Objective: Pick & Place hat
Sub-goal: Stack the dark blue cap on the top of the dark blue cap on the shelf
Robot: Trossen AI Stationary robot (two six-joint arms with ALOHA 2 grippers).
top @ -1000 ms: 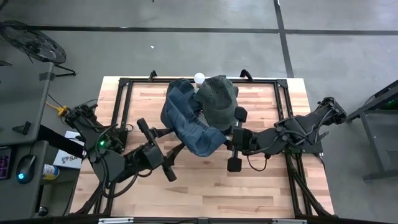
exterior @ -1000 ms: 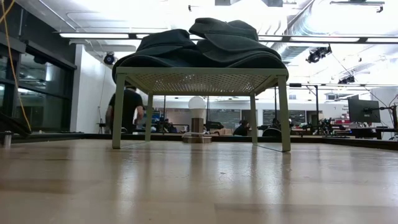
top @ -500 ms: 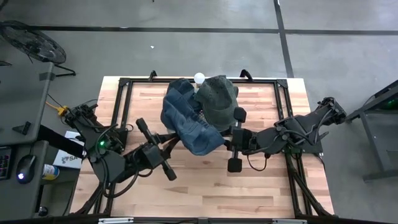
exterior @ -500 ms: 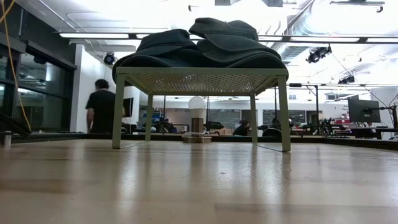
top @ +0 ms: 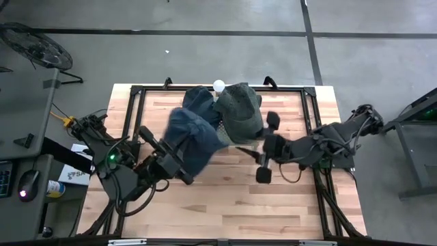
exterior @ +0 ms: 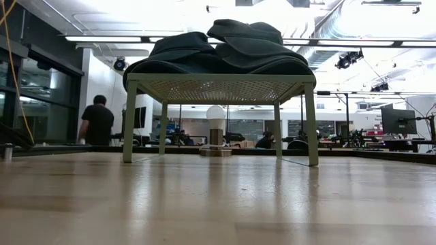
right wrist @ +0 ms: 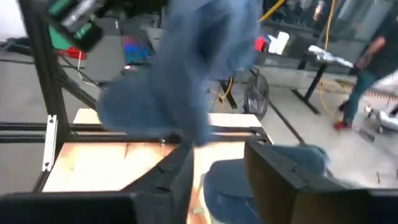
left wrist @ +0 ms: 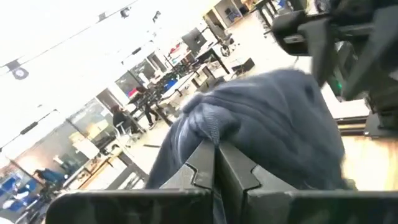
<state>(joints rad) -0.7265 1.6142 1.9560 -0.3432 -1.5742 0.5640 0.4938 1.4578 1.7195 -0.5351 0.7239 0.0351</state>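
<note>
Wooden tabletop (top: 225, 205) under two dark arms. Pale perforated rack (exterior: 218, 87) at the far edge, carrying a grey-green hat (top: 239, 109) and another blue hat (top: 199, 98). Blue denim hat (top: 191, 142) lifted off the rack's near side, pinched by the left end effector (top: 179, 162), fingers pressed together on its fabric (brim fold plain in the wrist view). Right end effector (top: 268, 147) partly open, just beside the hat, touching nothing.

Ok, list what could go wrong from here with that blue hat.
The left claw is shut on only a fold of the blue hat, so it may slip free. The hat drapes toward the green hat on the rack and could drag it. The open right claw sits close and could snag it.
</note>
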